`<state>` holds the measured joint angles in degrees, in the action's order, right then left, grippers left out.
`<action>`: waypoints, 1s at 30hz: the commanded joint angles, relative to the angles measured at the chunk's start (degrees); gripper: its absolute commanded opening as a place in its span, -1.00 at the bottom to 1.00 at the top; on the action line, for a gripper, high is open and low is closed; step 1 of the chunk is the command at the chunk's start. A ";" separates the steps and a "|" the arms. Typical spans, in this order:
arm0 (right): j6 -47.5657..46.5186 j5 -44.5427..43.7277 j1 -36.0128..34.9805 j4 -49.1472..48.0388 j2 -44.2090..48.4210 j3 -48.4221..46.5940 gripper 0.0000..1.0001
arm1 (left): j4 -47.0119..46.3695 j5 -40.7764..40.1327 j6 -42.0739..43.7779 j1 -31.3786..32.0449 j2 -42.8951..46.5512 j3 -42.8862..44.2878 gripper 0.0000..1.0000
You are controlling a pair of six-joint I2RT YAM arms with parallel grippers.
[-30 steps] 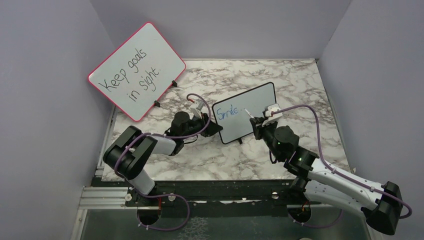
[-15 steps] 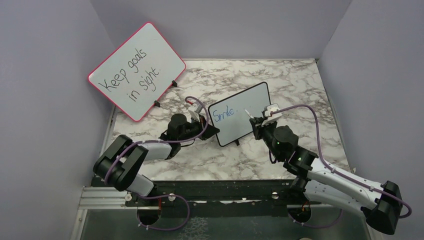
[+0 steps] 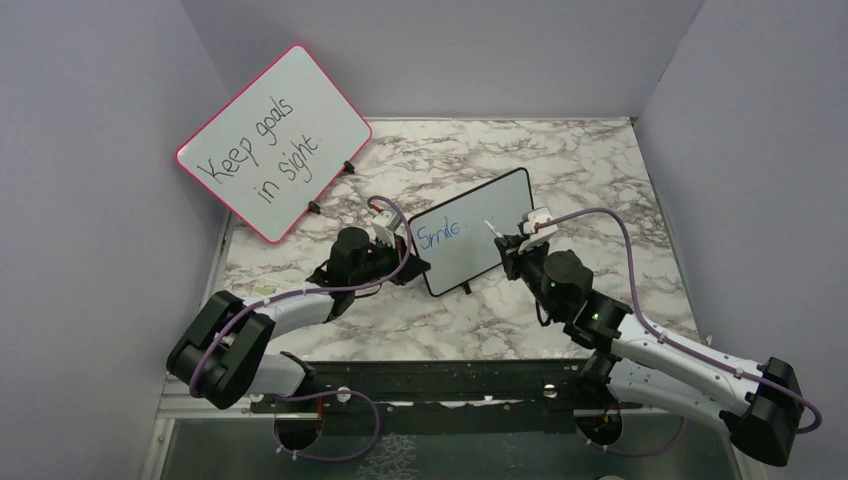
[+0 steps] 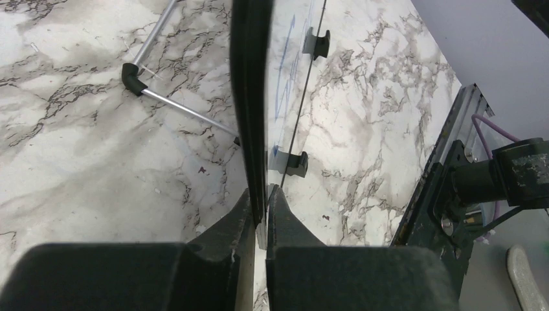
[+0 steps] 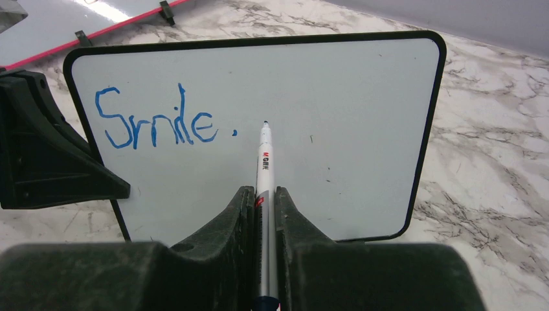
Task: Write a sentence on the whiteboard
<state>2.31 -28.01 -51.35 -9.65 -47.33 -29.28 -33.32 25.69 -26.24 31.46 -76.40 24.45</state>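
Marble tabletop [image 3: 560, 160] carries two boards. One small black-framed whiteboard [image 3: 480, 215] stands near its middle, and the sentence [image 5: 155, 123] on it reads only "Smile." in blue. One red-framed board [image 3: 275, 140] leans at the far left corner. Left gripper [image 4: 260, 207] pinches the whiteboard's left edge. The right gripper [image 5: 264, 201] pinches one marker [image 5: 265, 162], its tip close beside the dot.

Robot lab test cell imo: plain lilac partition walls [image 3: 90, 250] boxing in a marble-print tabletop [image 3: 600, 170], left arm [image 3: 270, 310] + right arm [image 3: 680, 365] bolted on an alu rail [image 3: 200, 395], purple cables [image 3: 600, 213] everywhere.
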 commanded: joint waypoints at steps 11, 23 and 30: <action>-1.78 2.61 0.16 -4.13 -0.73 -1.26 -0.99 | 5.00 -1.24 1.57 -2.74 4.80 3.63 -0.12; -1.38 2.99 0.14 -2.20 -0.61 -2.15 -0.99 | 12.74 7.38 0.45 -10.02 0.95 19.50 0.06; -1.28 1.21 0.13 -0.99 0.60 -2.81 -0.99 | 46.44 7.06 15.76 -10.02 -5.45 41.49 0.07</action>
<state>1.41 -25.89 -51.35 -11.05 -48.05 -29.71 -9.08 30.65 -21.02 21.54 -78.85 54.59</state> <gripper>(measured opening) 0.173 0.530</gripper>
